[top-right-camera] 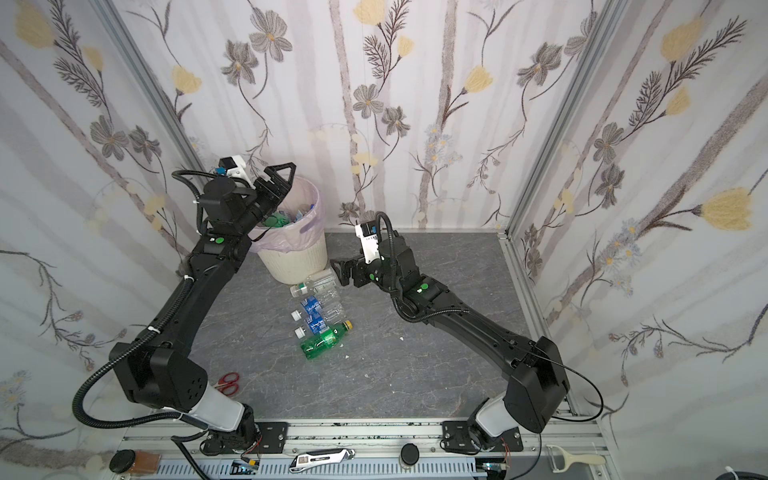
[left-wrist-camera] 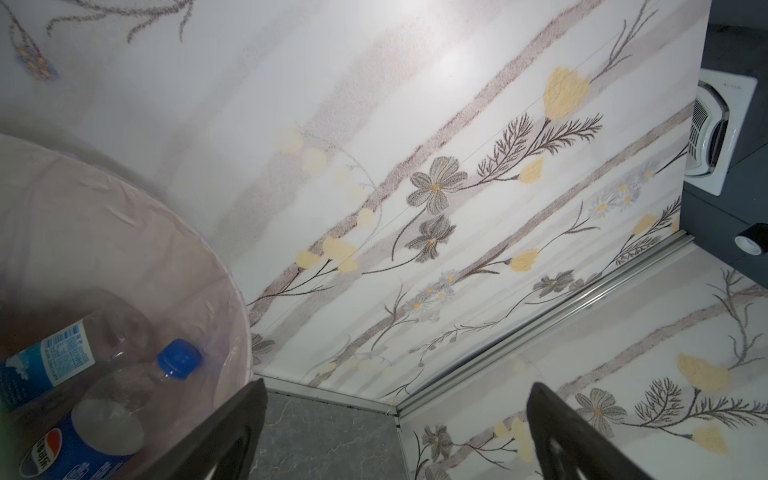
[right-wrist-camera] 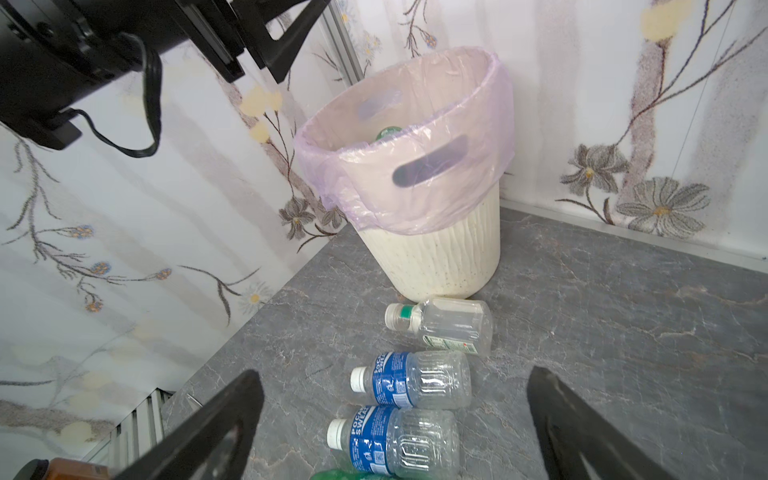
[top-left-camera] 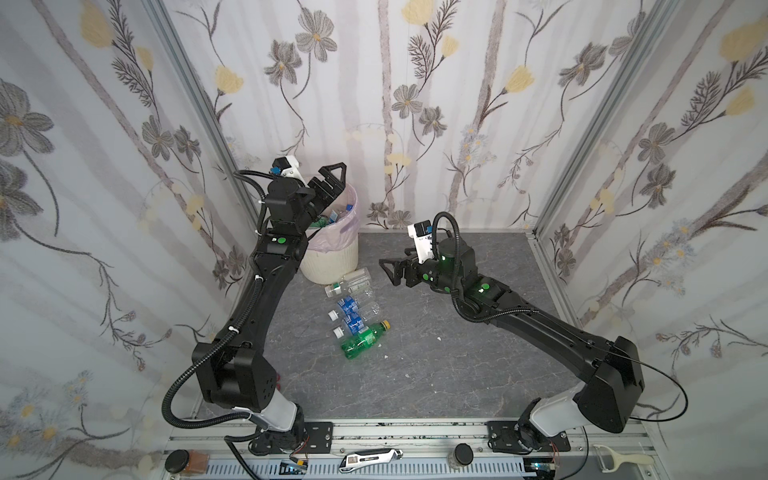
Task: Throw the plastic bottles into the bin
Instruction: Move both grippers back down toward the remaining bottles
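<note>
The bin stands by the back left wall, cream and ribbed, with a pink bag over its rim. Plastic bottles lie inside it, a blue-capped one and a Pepsi-labelled one among them. My left gripper hangs open and empty over the bin's rim. On the floor in front of the bin lie a clear bottle, two blue-labelled bottles and a green bottle. My right gripper is open and empty, just right of them.
Papered walls close in the grey floor at the back and both sides. Red scissors lie by the left arm's base. A utility knife, two jars and a peeler sit on the front rail.
</note>
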You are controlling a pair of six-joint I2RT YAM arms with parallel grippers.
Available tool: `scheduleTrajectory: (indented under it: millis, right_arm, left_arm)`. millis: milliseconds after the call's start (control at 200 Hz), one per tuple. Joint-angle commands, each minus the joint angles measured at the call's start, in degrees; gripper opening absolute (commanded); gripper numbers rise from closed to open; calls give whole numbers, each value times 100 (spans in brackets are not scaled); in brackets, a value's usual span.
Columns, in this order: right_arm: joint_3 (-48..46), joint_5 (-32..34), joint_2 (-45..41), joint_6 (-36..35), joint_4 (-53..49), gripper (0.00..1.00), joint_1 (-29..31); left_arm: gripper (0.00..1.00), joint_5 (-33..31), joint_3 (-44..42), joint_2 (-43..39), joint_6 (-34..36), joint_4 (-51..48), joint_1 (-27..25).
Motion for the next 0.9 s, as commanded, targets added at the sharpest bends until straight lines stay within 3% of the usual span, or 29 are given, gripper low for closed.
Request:
scheduleTrajectory:
  millis: [0, 410, 634, 899]
  right_arm:
    - [-330, 101, -140, 120, 355, 100, 0]
    - [-1652, 135, -493, 562, 539, 100, 53]
    - [-2048, 306, -725, 635, 509, 100, -24]
    - [-2317, 412, -1113, 627, 223, 100, -217]
  left_arm:
    - [100, -113, -281, -211, 301, 21, -167]
    - [100, -43, -2126, -1079, 601, -204, -942]
    - [100, -152, -2964, -1606, 1229, -1060, -1399]
    - [100, -617, -3351, -1929, 1637, -2415, -1619]
